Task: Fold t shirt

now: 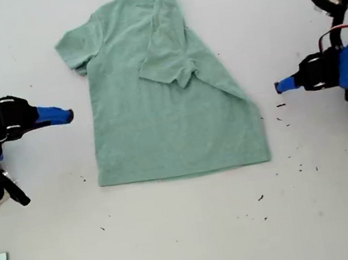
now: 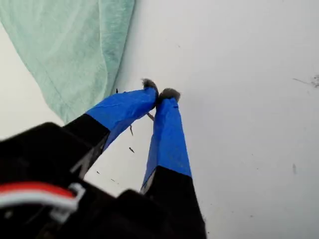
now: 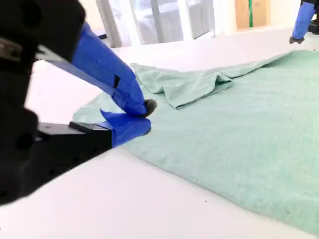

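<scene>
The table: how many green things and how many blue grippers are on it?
Green t shirt: 1
Blue grippers: 2, my first gripper at the exterior view's right and my second gripper at its left
Total: 3

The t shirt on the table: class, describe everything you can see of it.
The t shirt is pale mint-green, soft-looking wrinkled cloth with short sleeves and a round neck. It lies flat on the white table. The side at the exterior view's right is folded inward, its sleeve lying across the chest. Neither gripper touches it.
</scene>
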